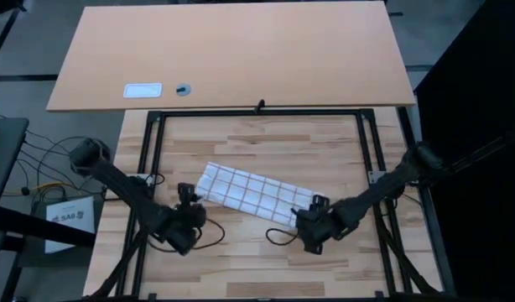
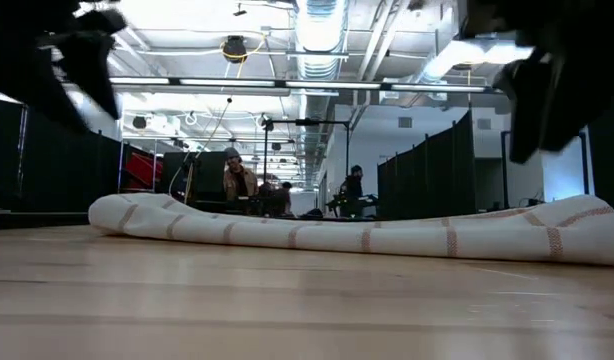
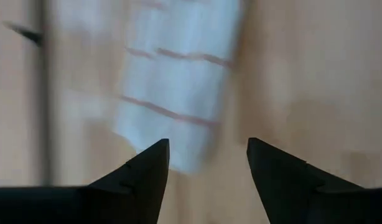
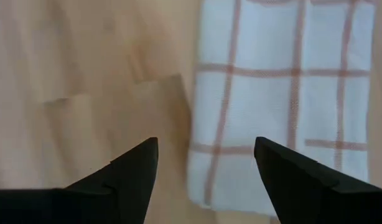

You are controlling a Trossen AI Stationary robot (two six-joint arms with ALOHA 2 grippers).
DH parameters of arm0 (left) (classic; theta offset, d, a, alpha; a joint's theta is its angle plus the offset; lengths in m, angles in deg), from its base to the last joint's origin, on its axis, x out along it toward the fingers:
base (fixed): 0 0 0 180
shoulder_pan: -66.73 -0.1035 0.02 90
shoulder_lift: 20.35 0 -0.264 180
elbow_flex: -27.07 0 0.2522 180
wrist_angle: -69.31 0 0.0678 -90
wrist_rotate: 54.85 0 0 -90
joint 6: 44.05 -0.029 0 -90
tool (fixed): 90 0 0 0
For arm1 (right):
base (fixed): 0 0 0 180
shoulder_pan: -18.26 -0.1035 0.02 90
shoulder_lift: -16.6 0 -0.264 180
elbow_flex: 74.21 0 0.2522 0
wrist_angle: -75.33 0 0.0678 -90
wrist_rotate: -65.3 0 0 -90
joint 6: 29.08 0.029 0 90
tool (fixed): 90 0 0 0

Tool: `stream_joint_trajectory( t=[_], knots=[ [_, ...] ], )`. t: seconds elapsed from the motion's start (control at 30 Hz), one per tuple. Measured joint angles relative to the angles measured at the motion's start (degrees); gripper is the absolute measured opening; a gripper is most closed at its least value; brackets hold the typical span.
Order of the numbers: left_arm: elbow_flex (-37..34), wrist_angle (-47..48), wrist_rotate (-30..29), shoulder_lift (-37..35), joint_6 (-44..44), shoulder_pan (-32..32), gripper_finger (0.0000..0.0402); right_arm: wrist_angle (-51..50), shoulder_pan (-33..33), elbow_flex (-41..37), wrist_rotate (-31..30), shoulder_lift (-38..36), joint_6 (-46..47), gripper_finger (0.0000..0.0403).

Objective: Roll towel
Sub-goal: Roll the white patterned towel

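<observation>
The towel [image 1: 253, 193], white with thin brown-orange check lines, lies as a long folded strip aslant across the middle of the wooden table; in the low view it shows as a low band [image 2: 367, 235]. My left gripper [image 1: 188, 195] is open at the strip's left end [image 3: 178, 106], above the table, touching nothing. My right gripper [image 1: 316, 204] is open at the strip's right end [image 4: 284, 99], also touching nothing.
A black metal frame [image 1: 257, 111] borders the wooden table. Beyond it stands a second, lighter tabletop with a small white card [image 1: 143, 90] and a small round object [image 1: 184, 89]. Cables [image 1: 278, 237] lie near both grippers. People stand in the room behind [image 2: 237, 180].
</observation>
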Motion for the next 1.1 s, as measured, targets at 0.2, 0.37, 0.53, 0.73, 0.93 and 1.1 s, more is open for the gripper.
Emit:
stream_joint_trajectory(
  t=[0.2, 0.37, 0.53, 0.73, 0.93, 1.1],
  knots=[
    [-3.84, -4.67, -6.04, 6.31, -3.71, -1.23, 0.0201, 0.06, 0.37, 0.21, -0.80, 7.28, 3.18, 0.0254],
    [-9.11, -9.16, -2.85, 7.06, -3.07, -1.28, 0.0201, 2.76, 1.27, 0.21, -0.80, 10.66, 3.43, 0.0254],
    [-13.60, -12.40, -3.03, 7.00, -3.86, -2.15, 0.0201, 4.05, 1.60, 0.23, -1.11, 10.42, 3.47, 0.0254],
    [-18.20, -21.04, -2.80, 7.00, -8.66, -5.78, 0.0201, 5.49, 1.79, 0.23, -1.78, 10.13, 3.54, 0.0254],
    [-18.23, -24.59, -3.44, 7.00, -14.32, -11.28, 0.0201, 6.40, 1.87, 0.23, -1.78, 10.13, 4.39, 0.0254],
    [-18.23, -27.55, -3.42, 7.00, -18.08, -13.72, 0.0201, 6.82, 1.87, 0.41, -1.78, 10.13, 4.45, 0.0254]
  ],
)
